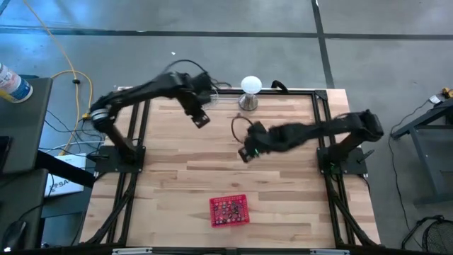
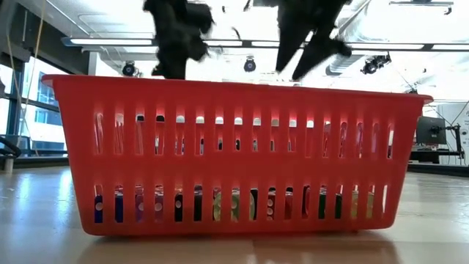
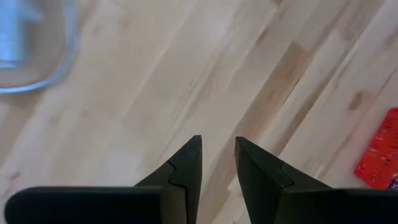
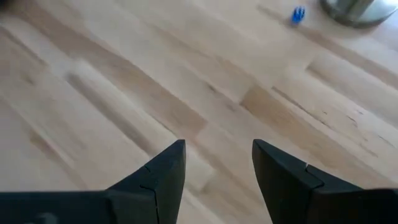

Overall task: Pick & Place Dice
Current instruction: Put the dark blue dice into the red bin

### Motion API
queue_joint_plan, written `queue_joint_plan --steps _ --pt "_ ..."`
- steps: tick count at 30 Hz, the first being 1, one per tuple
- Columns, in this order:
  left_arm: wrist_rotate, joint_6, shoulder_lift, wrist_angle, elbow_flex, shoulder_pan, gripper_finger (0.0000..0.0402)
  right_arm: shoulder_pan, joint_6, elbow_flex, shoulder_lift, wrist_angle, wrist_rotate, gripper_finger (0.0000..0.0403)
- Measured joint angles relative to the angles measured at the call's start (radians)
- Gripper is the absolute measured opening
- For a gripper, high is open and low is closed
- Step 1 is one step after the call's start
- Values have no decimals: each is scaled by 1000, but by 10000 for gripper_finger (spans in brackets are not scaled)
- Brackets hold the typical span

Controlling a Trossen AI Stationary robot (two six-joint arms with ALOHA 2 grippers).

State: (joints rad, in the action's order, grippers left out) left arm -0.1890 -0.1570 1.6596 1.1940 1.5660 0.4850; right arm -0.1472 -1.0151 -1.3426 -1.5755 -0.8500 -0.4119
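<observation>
Several small dice in mixed colours lie in the red mesh basket, which stands near the table's front edge; through its lower slots the dice show. One tiny blue die lies on the bare wood beside the metal stand's base. My left gripper hangs over the far left of the table, open with a narrow gap and nothing in it. My right gripper hangs over the table's middle, open and empty, pointing slantwise down at bare wood.
The white ball-topped metal stand stands at the far edge, between the two arms. A black cable loops from my right gripper. The basket's edge shows in the left wrist view. Bare wood lies between the grippers and the basket.
</observation>
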Motion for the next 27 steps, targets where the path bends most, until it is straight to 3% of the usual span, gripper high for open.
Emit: queue_joint_plan --steps 4,7,14,17,22,27 --pt "67 -47 -193 21 -30 5 89 138 171 0 -64 30 131 177" --pt "87 -94 -339 25 -59 6 89 202 303 48 -103 87 154 177" --pt "92 -275 -632 17 -159 -15 89 341 441 395 -86 737 438 177" --pt "95 -368 -735 -6 -226 -41 89 392 520 494 -83 854 450 177" --pt "142 -519 -864 -93 -345 -86 89 472 724 527 -83 888 379 177" --pt "201 -562 -923 -188 -445 -129 89 566 804 518 -104 992 477 177"
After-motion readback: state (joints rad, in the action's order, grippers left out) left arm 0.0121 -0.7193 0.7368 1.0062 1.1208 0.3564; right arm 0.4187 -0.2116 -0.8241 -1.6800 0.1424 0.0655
